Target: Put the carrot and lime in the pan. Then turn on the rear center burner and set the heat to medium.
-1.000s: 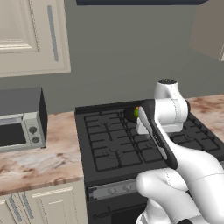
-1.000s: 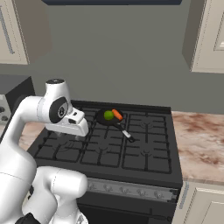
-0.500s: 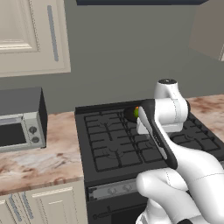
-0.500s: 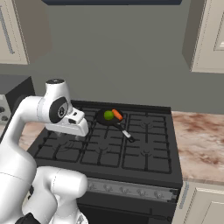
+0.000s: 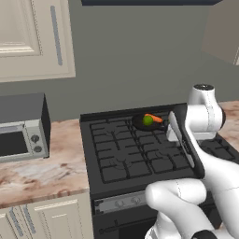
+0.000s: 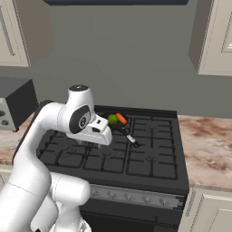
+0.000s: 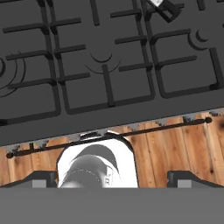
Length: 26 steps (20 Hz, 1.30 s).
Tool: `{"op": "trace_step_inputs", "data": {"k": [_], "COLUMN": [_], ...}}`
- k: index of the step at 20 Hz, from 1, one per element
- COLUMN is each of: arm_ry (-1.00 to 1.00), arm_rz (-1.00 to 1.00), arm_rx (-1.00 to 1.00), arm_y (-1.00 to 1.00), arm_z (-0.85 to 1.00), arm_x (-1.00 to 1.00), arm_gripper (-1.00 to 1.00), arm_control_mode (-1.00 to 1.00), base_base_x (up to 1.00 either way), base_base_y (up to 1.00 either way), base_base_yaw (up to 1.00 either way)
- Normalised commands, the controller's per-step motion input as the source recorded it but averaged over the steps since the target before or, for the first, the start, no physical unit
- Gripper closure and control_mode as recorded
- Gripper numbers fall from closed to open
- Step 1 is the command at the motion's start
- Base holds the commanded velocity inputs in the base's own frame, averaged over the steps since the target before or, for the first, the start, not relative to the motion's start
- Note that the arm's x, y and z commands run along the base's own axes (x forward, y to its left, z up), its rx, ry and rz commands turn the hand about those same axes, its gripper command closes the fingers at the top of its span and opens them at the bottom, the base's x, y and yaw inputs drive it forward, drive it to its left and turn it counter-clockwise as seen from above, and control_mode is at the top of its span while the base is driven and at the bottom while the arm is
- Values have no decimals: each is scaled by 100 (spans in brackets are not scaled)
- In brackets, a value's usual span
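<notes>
A grey toaster oven (image 5: 21,126) sits on the marbled desk (image 5: 42,175) at the far left, beside the black stove (image 5: 135,154). Toward the back of the stove the pan (image 5: 145,123) rests on the grating, with the lime (image 5: 148,120) and the carrot (image 5: 153,117) inside it, touching. To the right, above the stove's front, the empty pincer (image 7: 111,177) hangs with its tips spread wide apart.

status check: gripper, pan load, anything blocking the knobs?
Gripper open, empty, above stove front. Carrot and lime in pan, rear center. Nothing seen in the way.
</notes>
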Motion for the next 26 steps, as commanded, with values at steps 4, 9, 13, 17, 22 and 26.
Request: {"op": "trace_step_inputs", "data": {"k": [4, 9, 13, 17, 22, 26], "arm_ry": [-6, -8, 0, 0, -11, -31], "arm_rz": [0, -3, -4, 0, 8, 15], "arm_rx": [3, 0, 0, 0, 0, 0], "arm_y": [-70, -21, -59, -54, -25, -20], "arm_z": [0, -10, -9, -4, 0, 0], "arm_x": [-34, -63, -55, -23, 0, 0], "arm_gripper": [-100, -100, -100, -100, -100, -100], "arm_control_mode": [-100, -100, -100, -100, -100, -100], "base_base_x": [0, 0, 0, 0, 0, 0], "base_base_y": [0, 0, 0, 0, 0, 0], "base_base_yaw": [0, 0, 0, 0, 0, 0]}}
